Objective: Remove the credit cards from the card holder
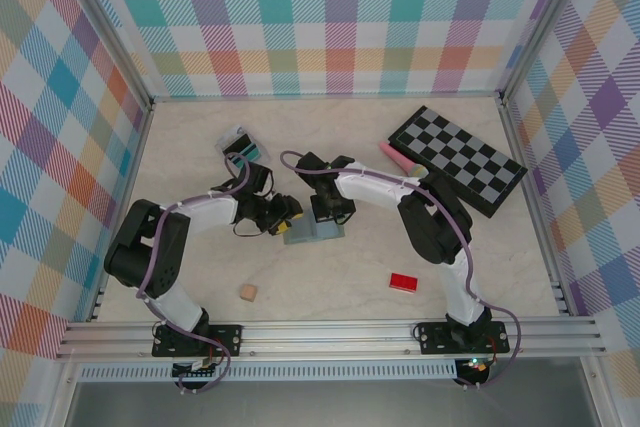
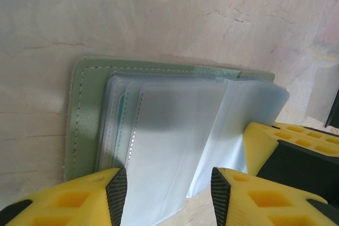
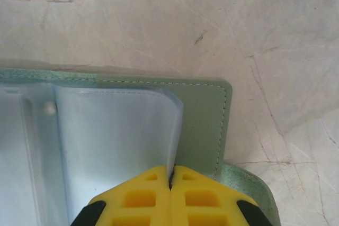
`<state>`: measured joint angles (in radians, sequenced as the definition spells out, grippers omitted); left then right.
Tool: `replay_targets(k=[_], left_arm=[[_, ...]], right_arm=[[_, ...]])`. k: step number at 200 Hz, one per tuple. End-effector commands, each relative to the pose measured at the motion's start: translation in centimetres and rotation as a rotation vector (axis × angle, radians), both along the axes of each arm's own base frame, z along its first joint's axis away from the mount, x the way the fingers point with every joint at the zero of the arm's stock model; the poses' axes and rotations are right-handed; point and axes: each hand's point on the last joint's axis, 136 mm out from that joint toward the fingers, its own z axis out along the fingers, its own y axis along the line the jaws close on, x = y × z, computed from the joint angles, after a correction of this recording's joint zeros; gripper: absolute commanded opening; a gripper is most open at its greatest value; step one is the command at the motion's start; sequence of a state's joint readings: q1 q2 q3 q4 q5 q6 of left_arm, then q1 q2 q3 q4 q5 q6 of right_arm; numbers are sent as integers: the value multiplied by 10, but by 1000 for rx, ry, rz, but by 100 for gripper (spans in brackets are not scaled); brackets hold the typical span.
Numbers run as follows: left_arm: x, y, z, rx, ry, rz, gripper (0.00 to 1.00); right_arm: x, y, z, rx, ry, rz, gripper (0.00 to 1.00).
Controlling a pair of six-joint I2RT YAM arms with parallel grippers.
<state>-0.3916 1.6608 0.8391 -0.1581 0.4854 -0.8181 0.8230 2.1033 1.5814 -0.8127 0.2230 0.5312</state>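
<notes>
Asker: Card holder (image 1: 325,233) first: where do we find it?

Describer: We see it lying open and flat on the pale table (image 1: 330,287), just below the centre of the overhead frame, between the tips of the two arms. Up close, its cover is pale green with stitched edges, and clear plastic sleeves (image 2: 175,125) fan across it. A clasp tab (image 3: 249,191) sticks out at the lower right of the right wrist frame.

Asker: And the credit cards?

Describer: We find the credit cards (image 1: 240,145) in the upper left of the overhead frame, well apart from the card holder. A teal one and a dark one overlap on the table.

Asker: How do the grippers stand?

Describer: The left gripper (image 2: 168,188) is about half spread. Its black pads (image 2: 117,194) sit either side of one clear sleeve at the bottom of the left wrist frame, and we cannot tell whether they touch it. The right gripper (image 3: 170,177) is pressed closed, yellow fingertips together, pinching the curled edge of a sleeve near the card holder's corner.

Asker: What else do we see on the table?

Describer: A red block (image 1: 403,282) sits lower right of centre and a small wooden cube (image 1: 247,293) lower left. A checkered board (image 1: 460,159) in black and grey lies upper right, with a pink object (image 1: 392,154) just beside its left edge.
</notes>
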Motion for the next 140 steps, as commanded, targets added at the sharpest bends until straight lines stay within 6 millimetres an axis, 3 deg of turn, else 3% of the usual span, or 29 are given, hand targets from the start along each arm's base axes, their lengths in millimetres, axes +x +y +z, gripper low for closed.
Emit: replay_targets(k=[1,34,72,107,140], left_arm=[[-3,4,-13,71,34,1,50],[-5,-3,-17,99,44,-42,51],[-5,-20,-17,32,49,-76,42],[-2,-34,-10,-61,35,-92,34],[-1,-37,-3,-81,18,-103,33]], right_arm=[[-7,0,-7,-10,31,17,0],[-9,1,-7,0,36,21,0],[-14,7,-8,51,62,22,0],[-14,8,-5,102,77,1,0],[-11,4,-1,117,76,-18,1]])
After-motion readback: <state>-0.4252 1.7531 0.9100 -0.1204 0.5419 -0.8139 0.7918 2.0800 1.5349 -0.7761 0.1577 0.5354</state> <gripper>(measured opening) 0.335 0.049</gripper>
